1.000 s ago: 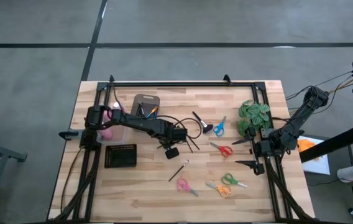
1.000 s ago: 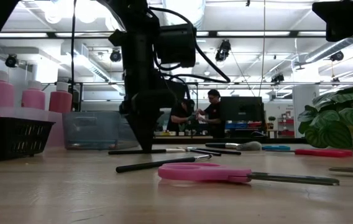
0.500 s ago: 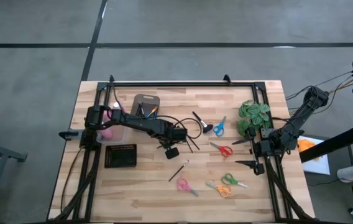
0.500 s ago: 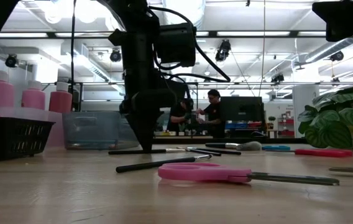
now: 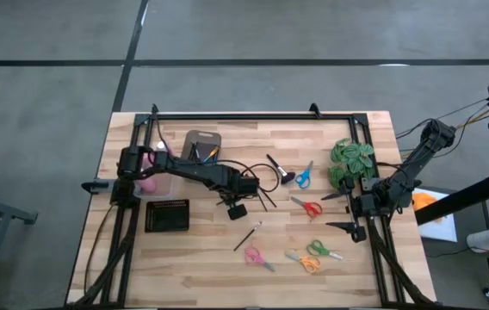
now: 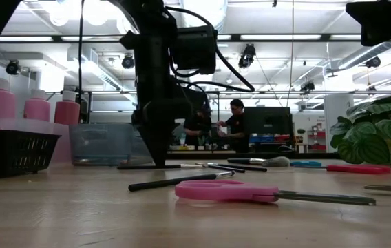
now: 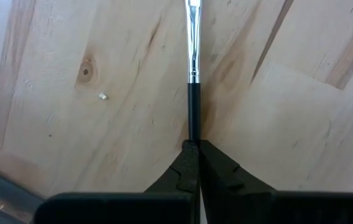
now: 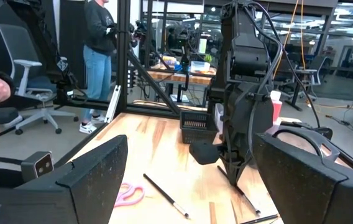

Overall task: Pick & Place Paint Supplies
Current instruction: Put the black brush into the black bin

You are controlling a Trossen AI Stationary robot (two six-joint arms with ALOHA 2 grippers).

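Note:
My left gripper (image 5: 230, 201) points down at the table's middle, shut on a thin black-handled paintbrush (image 7: 193, 93) with a silver ferrule. More thin brushes (image 5: 266, 195) lie just to its right. Another black brush (image 5: 246, 236) lies nearer the front, and the stubby black brush (image 5: 276, 168) lies farther back. The pink bottles (image 6: 37, 109) stand in a clear bin (image 5: 151, 182) at the left. My right gripper (image 5: 337, 212) waits open at the table's right edge, level, with nothing between its fingers. My left gripper pinches the paintbrush's black handle (image 7: 192, 134) between its two fingers, a short way behind the ferrule. The fingers come from above, pointing down. The brush lies level at the table top (image 6: 137, 167); whether it is lifted clear, I cannot tell.
A black mesh basket (image 5: 167, 215) and a grey tray (image 5: 200, 146) holding brushes stand at the left. Blue (image 5: 304, 175), red (image 5: 307, 207), pink (image 5: 257, 257) and green and orange scissors (image 5: 313, 256) lie to the right. A leafy plant (image 5: 350, 162) stands at the right.

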